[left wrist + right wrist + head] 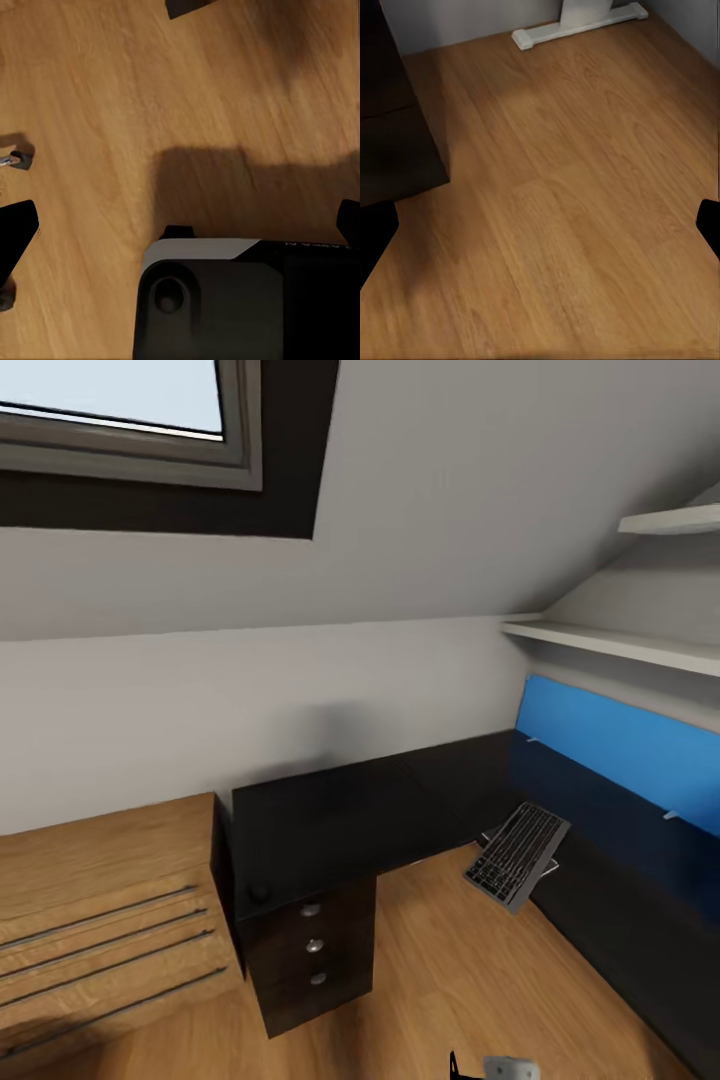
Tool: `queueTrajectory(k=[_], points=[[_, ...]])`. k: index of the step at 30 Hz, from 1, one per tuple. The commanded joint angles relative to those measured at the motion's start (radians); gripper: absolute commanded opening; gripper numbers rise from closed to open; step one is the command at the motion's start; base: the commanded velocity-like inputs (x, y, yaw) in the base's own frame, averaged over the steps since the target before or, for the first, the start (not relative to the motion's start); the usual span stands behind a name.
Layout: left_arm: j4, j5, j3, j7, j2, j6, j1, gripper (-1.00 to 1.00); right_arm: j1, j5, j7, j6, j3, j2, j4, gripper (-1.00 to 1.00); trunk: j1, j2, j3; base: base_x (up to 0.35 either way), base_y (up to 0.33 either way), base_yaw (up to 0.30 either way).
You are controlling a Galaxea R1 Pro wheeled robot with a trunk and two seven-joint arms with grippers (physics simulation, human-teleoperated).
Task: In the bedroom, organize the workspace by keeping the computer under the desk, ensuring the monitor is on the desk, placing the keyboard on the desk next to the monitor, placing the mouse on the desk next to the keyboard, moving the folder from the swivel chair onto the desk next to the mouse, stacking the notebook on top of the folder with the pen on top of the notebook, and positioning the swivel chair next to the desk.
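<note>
In the bedroom corner, head view: desk (330, 810) with glossy black L-shaped top runs along the grey wall and turns down the right side under a blue wall panel (620, 745)
Drawer unit: black, three silver knobs (314, 945), under the desk's left end, just beside a light wooden dresser (100, 920)
Keyboard: keyboard (517, 855) sits at the inner corner of the L, tilted, one long edge raised toward the desk, lower end hanging out over the wooden floor (450, 980); something pale pokes out beneath it, cannot tell what
Keyboard axis: long axis diagonal, running from upper right by the blue panel down to lower left toward the floor; keys face up and toward the camera
Mouse: small dark domed shape (259, 892) on the desk top at its front left corner, above the drawers; too dim to be sure
Shelves: two white shelves (620, 645) on the right wall above the panel
Left gripper: left gripper (187, 229) fingers spread wide, dark tips at either edge of the frame, nothing between them; floor and the robot's own dark and white base (247, 300) below
Right gripper: right gripper (544, 225) fingers spread wide, holding nothing, bare floor below; a white desk foot (581, 26) and the black drawer side (394, 127) nearby
</note>
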Motion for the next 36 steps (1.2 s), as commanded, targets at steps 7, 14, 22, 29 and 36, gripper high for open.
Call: queueTrajectory(k=[7,14,22,29,36], points=[[0.001,-0.008,-0.003,0.008,-0.001,-0.002,-0.001,1.00,-0.001,0.000,-0.007,-0.003,0.007,0.000,0.002,1.00,0.001,-0.002,-0.002,0.023,0.039,-0.286],[0.001,-0.008,-0.003,0.008,-0.001,-0.002,-0.001,1.00,-0.001,0.000,-0.006,-0.003,0.007,-0.001,0.002,1.00,0.001,-0.002,-0.002,0.001,0.002,-0.298],[0.001,-0.007,0.001,0.009,-0.001,-0.090,-0.001,1.00,-0.001,0.000,-0.007,-0.002,0.006,-0.001,0.001,1.00,0.001,-0.002,-0.003,0.000,0.000,-0.300],[0.001,-0.007,0.001,0.010,-0.001,-0.128,-0.001,1.00,-0.001,-0.001,-0.008,-0.001,0.006,0.000,0.001,1.00,0.001,-0.002,-0.008,0.000,0.000,-0.209],[-0.001,-0.007,0.000,0.010,-0.008,-0.142,-0.001,1.00,-0.001,-0.001,-0.009,-0.001,0.006,0.000,0.001,1.00,0.001,-0.002,-0.018,0.000,0.000,-0.025]])
